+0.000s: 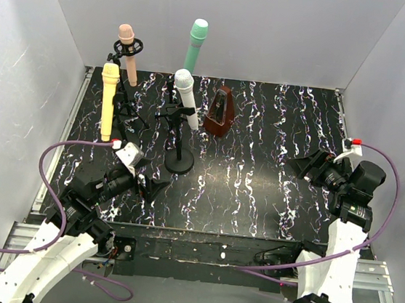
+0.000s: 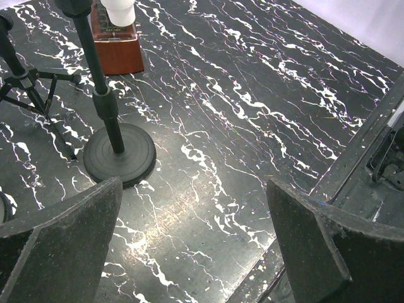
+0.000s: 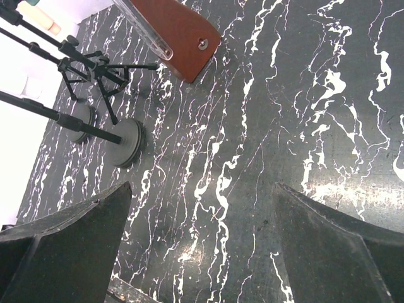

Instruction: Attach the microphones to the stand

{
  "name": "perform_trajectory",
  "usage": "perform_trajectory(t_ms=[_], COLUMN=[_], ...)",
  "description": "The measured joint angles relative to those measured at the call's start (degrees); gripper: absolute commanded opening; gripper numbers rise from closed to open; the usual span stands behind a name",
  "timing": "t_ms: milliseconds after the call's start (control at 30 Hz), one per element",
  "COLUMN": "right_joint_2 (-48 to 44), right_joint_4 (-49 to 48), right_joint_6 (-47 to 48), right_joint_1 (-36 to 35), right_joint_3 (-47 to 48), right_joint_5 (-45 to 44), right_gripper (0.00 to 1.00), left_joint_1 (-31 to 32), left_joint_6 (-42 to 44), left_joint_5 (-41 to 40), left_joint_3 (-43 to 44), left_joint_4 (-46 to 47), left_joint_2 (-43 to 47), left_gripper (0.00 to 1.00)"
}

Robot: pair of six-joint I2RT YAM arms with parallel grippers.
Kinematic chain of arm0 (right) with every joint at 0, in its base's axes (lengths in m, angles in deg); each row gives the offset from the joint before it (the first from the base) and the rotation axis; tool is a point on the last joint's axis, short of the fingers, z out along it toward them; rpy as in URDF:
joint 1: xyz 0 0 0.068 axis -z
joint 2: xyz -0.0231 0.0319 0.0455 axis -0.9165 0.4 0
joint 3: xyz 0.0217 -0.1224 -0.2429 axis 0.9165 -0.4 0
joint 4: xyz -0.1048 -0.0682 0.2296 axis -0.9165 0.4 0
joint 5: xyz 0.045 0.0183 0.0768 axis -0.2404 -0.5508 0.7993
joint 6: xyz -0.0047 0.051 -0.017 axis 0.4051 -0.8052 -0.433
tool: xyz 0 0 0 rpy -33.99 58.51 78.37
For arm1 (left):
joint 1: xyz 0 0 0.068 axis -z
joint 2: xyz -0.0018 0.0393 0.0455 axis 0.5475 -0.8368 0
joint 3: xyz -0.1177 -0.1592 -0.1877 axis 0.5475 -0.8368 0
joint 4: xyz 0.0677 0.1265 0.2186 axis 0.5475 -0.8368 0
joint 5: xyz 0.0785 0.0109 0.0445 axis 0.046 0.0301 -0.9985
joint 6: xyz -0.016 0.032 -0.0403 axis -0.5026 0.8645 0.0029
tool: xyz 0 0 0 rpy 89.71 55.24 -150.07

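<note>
The left end effector [image 2: 192, 246] and right end effector [image 3: 202, 246] are gaping open, empty; the white microphone [image 1: 187, 98] is probably handling light, rigid, matte; clamping mid-handle is looking safest.

Overhead, two wrist views; common stand [image 1: 178, 165]
</note>
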Motion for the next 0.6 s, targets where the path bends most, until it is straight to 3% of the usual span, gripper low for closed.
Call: perform_trajectory(t_ms=[600], right_joint_2=[0.0], right_joint_4=[-0.2], right_joint_6=[-2.0], right_joint_1=[0.0], right_joint_3=[0.0], right_joint_5=[-0.9], right_gripper=[0.98], left_joint_1=[0.0], left_joint_6=[0.0], left_joint_5=[0.0], left_joint_3=[0.0], left_joint_4=[0.0], left_joint_2=[0.0], left_gripper=[0.98])
